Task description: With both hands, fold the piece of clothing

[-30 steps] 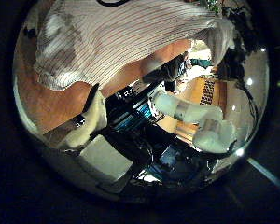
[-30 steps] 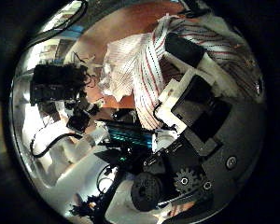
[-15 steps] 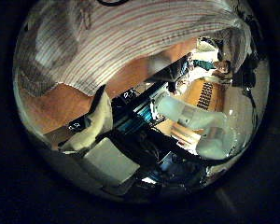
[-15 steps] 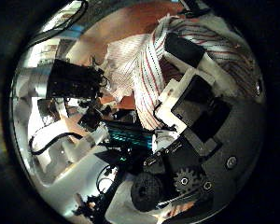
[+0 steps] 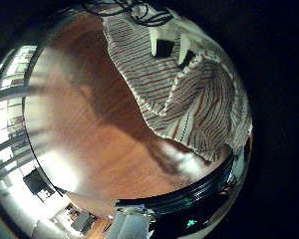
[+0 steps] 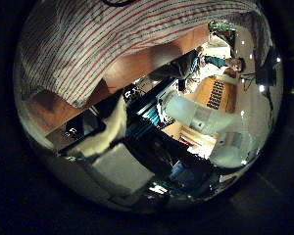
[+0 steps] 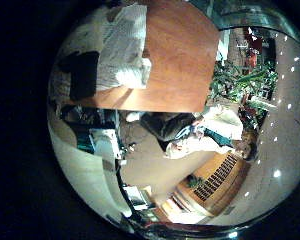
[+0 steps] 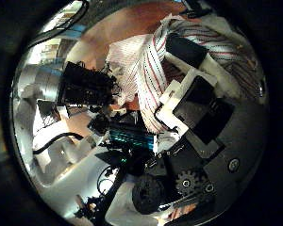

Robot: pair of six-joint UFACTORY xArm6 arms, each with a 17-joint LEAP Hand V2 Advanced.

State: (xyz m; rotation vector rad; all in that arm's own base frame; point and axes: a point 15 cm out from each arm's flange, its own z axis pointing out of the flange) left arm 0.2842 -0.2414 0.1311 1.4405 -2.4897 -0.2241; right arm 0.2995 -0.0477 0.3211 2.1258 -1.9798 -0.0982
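Note:
The striped garment hangs bunched over the wooden table in the left little finger side palm view, where my left hand's fingers are curled into its upper edge. In the left thumb side palm view the garment fills the part beside the palm, very close. In the right thumb side palm view the garment is draped over my right hand's fingers, which pinch it; my left hand is close beside the cloth. The right little finger side palm view shows the garment on the table by a finger.
The table's edge crosses the left thumb side palm view, with my right arm beyond it. Equipment stands below the table edge in the right thumb side palm view. Potted plants stand past the table.
The garment has come closer to my left palm and fills more of its thumb side view. In the right thumb side view my left hand has moved in towards the cloth.

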